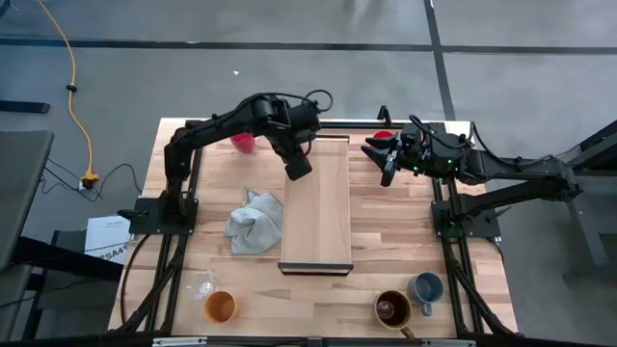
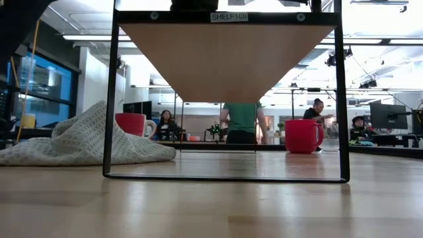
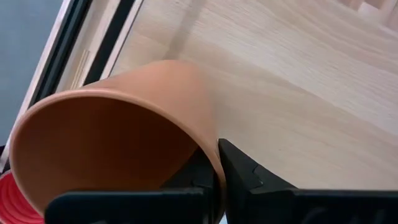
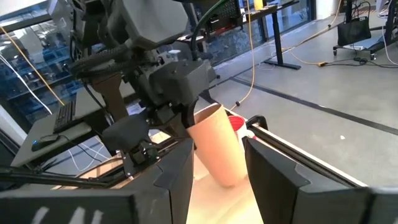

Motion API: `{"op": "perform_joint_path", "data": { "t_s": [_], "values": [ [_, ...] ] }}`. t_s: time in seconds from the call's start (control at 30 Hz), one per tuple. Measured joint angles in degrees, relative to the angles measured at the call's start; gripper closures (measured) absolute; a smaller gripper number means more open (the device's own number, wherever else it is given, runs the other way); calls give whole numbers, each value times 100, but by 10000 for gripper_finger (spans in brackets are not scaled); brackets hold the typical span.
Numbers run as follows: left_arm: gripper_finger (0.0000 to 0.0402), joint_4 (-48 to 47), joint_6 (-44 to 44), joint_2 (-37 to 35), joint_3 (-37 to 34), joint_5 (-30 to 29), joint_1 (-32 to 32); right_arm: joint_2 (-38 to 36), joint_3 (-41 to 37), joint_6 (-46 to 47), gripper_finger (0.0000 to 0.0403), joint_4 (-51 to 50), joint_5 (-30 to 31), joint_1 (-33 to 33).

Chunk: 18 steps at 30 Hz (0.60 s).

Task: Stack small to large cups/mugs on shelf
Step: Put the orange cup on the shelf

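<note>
My left gripper (image 1: 299, 167) is over the far left part of the light-wood shelf (image 1: 316, 217) and is shut on a peach cup (image 3: 118, 130), which the right wrist view also shows (image 4: 214, 146). My right gripper (image 1: 379, 154) is open and empty just off the shelf's far right corner. A pink cup (image 1: 243, 143) and a red cup (image 1: 383, 136) stand on the table at the far edge. An orange cup (image 1: 221, 306), a clear glass (image 1: 201, 284), a brown mug (image 1: 392, 308) and a blue-grey mug (image 1: 425, 286) stand near the front edge. My left gripper holds the peach cup by its rim wall (image 3: 211, 155), with one finger inside the cup and one finger (image 3: 245, 174) outside. The cup is tilted, its mouth toward the wrist and its base (image 4: 227, 179) down toward the shelf. I cannot tell whether the base touches the board.
A crumpled grey cloth (image 1: 255, 222) lies on the table left of the shelf. The shelf stands on a dark frame (image 2: 109, 99) raised above the table. People sit and stand in the room beyond the table (image 2: 241, 122).
</note>
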Motion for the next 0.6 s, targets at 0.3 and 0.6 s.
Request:
{"op": "perform_joint_path", "data": {
  "t_s": [0.3,0.6],
  "values": [
    [381,-2,201,7,0,-8,5,0,1,2,265,27,0,0],
    [331,7,323,6,2,-100,4,1,1,1,265,39,0,0]
  ]
}}
